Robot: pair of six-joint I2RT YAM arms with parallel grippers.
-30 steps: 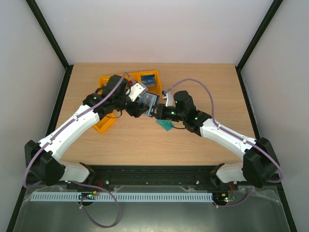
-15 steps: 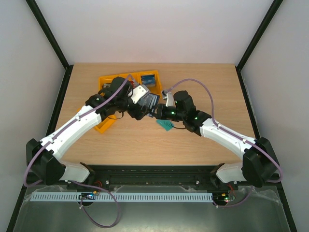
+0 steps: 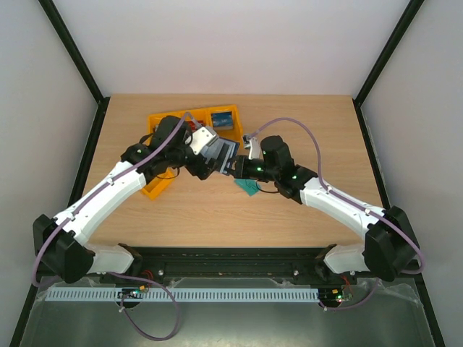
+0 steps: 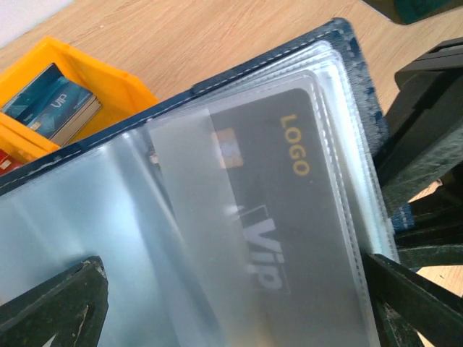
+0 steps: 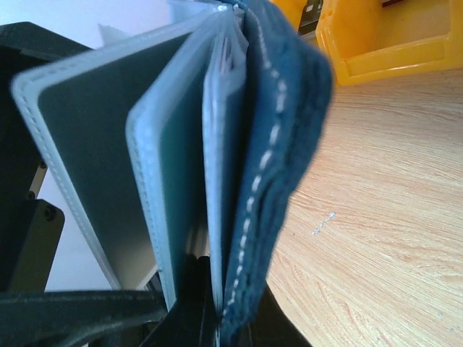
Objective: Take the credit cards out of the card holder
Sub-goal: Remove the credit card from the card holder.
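Observation:
The card holder (image 3: 225,151) is held open above the table between both grippers. In the left wrist view its navy cover (image 4: 354,66) frames clear sleeves, and a dark credit card (image 4: 289,217) marked LOGO and VIP sits in the front sleeve. My left gripper (image 3: 209,160) is open, with the sleeves lying between its wide-apart fingers (image 4: 65,300). My right gripper (image 3: 235,168) is shut on the holder's lower edge (image 5: 282,144), pinching the navy cover and pale pages (image 5: 217,307). Blue credit cards (image 4: 54,108) lie in an orange bin.
Orange bins (image 3: 160,121) stand at the back left of the holder, one with blue cards (image 3: 224,119); a bin also shows in the right wrist view (image 5: 391,43). A lone teal card (image 3: 248,186) lies on the table under the right gripper.
My left arm has shifted slightly left and its gripper has drawn back a little along the holder. The right arm and the holder have stayed in place.

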